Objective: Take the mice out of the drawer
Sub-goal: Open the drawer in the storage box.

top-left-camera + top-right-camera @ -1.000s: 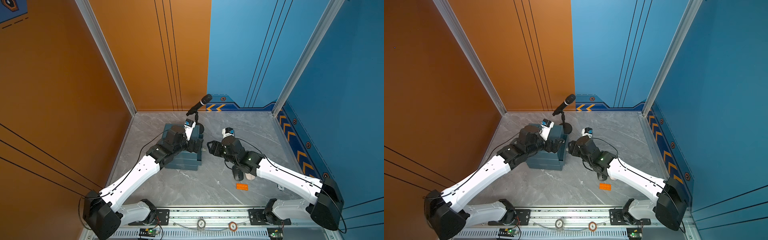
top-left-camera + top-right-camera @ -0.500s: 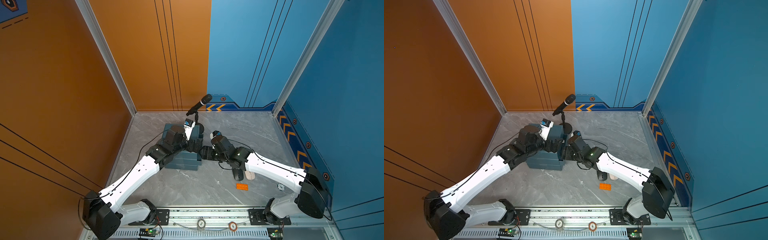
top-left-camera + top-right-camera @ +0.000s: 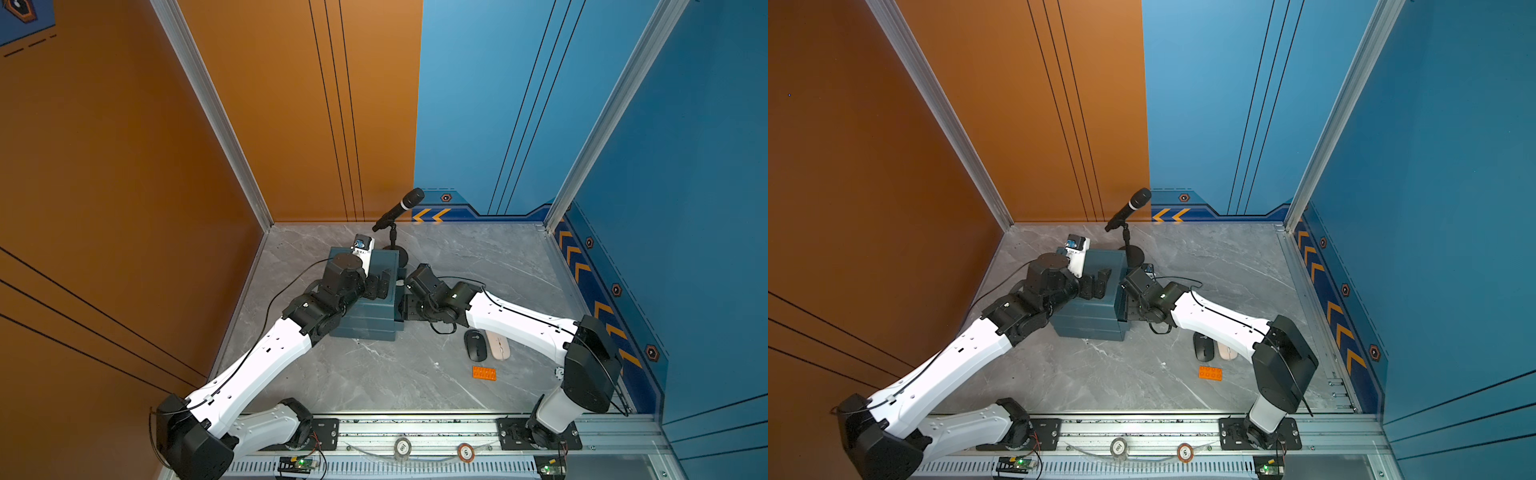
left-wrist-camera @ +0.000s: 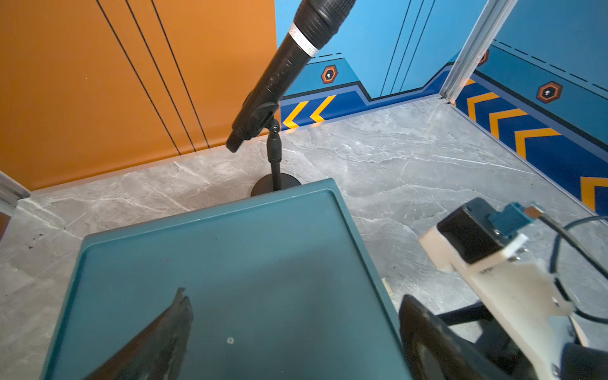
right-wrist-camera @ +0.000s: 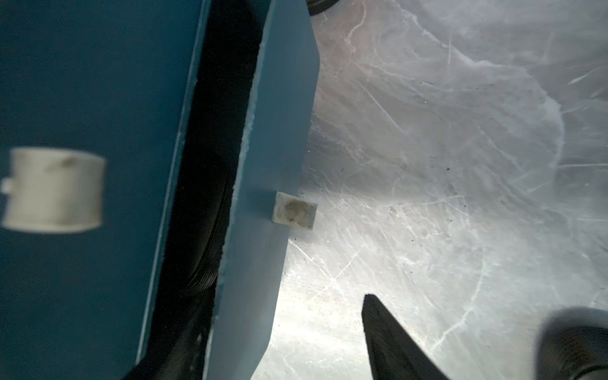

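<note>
Opening step: my right gripper (image 5: pixel 273 322), jaws spread, straddled the teal plastic drawer front (image 5: pixel 273 131) at 3 o'clock of the squat teal cabinet (image 3: pixel 365 320); next probably needed a pinch and outward pull.

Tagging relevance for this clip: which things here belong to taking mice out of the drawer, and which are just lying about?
Job:
- black mouse, already out
- pink mouse, already out
- cabinet with its drawer ajar

Lying about:
- microphone on its stand
- orange plate
</note>
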Tool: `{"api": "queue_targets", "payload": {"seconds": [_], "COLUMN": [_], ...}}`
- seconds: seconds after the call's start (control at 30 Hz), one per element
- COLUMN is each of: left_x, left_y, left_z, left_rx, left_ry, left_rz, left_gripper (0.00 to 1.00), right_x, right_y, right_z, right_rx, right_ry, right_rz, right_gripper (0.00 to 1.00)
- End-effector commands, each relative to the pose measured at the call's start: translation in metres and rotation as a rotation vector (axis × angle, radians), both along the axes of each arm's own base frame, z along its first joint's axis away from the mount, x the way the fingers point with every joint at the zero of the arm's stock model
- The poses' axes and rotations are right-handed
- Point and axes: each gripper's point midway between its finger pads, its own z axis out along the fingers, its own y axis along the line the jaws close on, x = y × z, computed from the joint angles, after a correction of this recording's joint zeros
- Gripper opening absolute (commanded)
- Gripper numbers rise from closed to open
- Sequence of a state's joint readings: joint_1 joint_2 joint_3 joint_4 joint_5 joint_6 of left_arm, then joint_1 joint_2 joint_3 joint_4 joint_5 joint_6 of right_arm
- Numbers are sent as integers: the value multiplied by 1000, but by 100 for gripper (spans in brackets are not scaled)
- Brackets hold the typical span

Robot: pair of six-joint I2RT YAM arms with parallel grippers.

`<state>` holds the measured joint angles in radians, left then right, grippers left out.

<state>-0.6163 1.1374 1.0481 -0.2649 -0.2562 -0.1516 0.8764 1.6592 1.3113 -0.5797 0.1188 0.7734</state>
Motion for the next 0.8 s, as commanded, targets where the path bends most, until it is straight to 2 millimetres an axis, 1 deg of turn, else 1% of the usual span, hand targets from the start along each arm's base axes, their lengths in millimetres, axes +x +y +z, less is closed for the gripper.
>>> {"api": "queue_targets", "payload": {"seconds": [0.0,0.2,0.43,0.5,0.53,0.63,0.77], "left_x": [1,1,1,1,1,1,2], "left_y": [14,18,19,19,19,19,18], "left_z": [3,6,7,7,7,7,6], "left_rx": [7,7,3,5,5,4,5], "left_ry": [-18,-29,-31,-31,-31,-29,-26], "left_rz": [69,82,83,82,83,81,81], "left_gripper": [98,98,98,98,98,98,98], "right_x": [-2,2,7,5,10,11,14], "right_y": [-34,-80,-122,-127,-139,-148,-146], "right_z": [-5,1,6,7,7,8,11], "right_rx": [-165,-268,-270,-267,-267,-268,-247], "right_ry": [7,-5,-3,-5,-3,-1,-9], "right_rz": [-23,-91,-170,-174,-208,-219,-205], "right_gripper": [63,62,61,61,61,61,61]}}
